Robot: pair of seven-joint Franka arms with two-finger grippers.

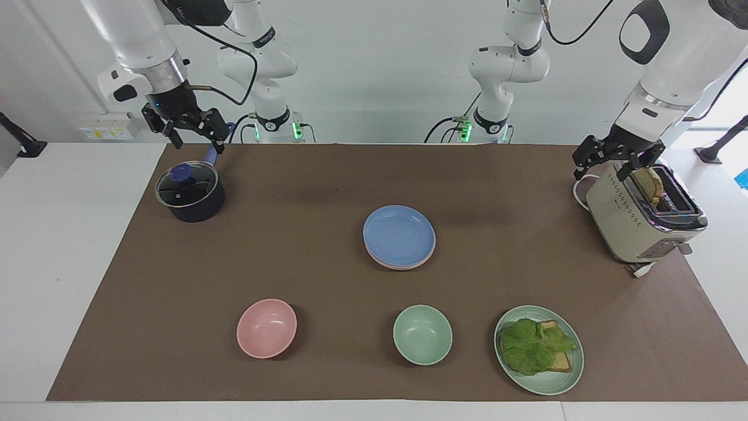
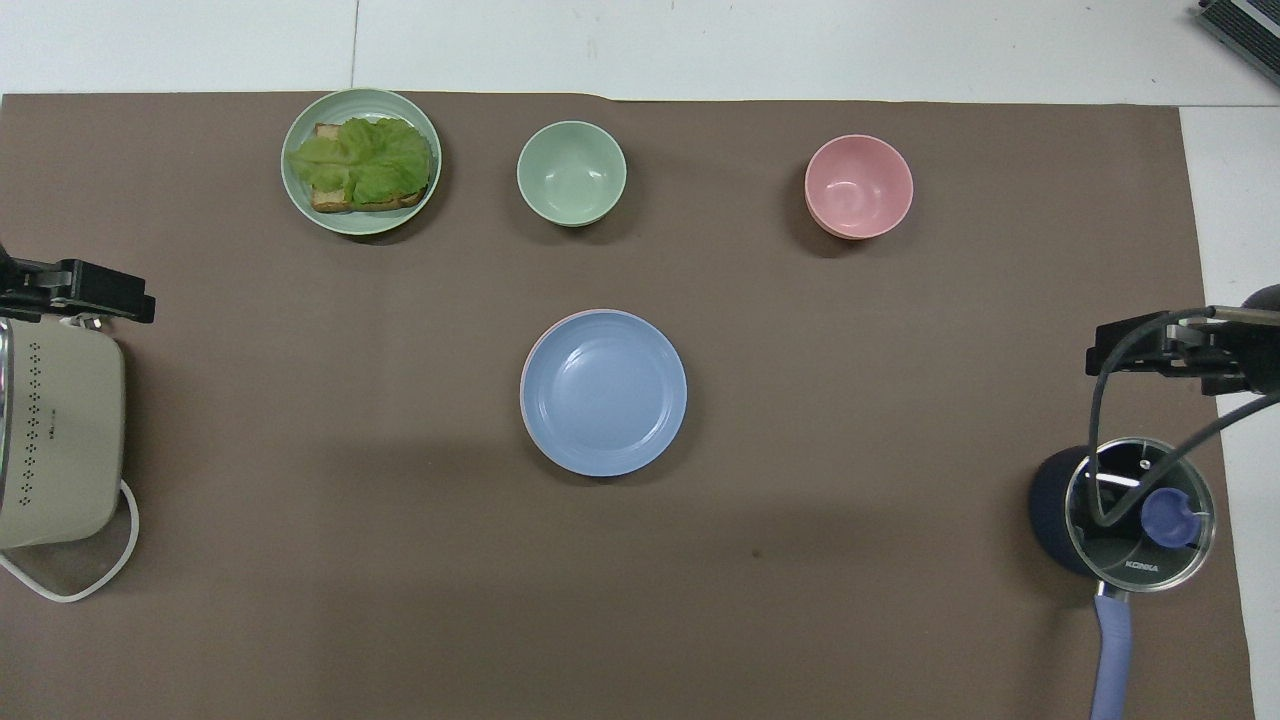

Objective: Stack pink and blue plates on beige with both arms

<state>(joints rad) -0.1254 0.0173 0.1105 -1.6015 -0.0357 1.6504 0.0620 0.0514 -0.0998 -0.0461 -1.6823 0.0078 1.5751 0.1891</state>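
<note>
While the blue plate [image 1: 399, 234] tops the stack, pink plate [image 1: 403, 265] under it, mid-mat [image 1: 292, 263], nothing crowds it. Right gripper [image 1: 194, 135] hangs spread over the pot [image 1: 190, 193]; left gripper [image 1: 616, 159], spread, over the toaster [image 1: 637, 219]. Bowls [image 1: 266, 327] sit along the mat's edge farthest from the robots.

Dark navy saucepan [image 1: 191, 199] with glass lid and blue handle, at the right arm's end of the brown-matted surface [image 1: 292, 263]. Beige toaster [image 1: 640, 219] holding a bread slice, at the left arm's end. Farthest from the robots, in a row: pink bowl [image 1: 266, 328], pale green bowl [image 1: 422, 334], pale green plate [image 1: 555, 383] carrying lettuce on bread.
</note>
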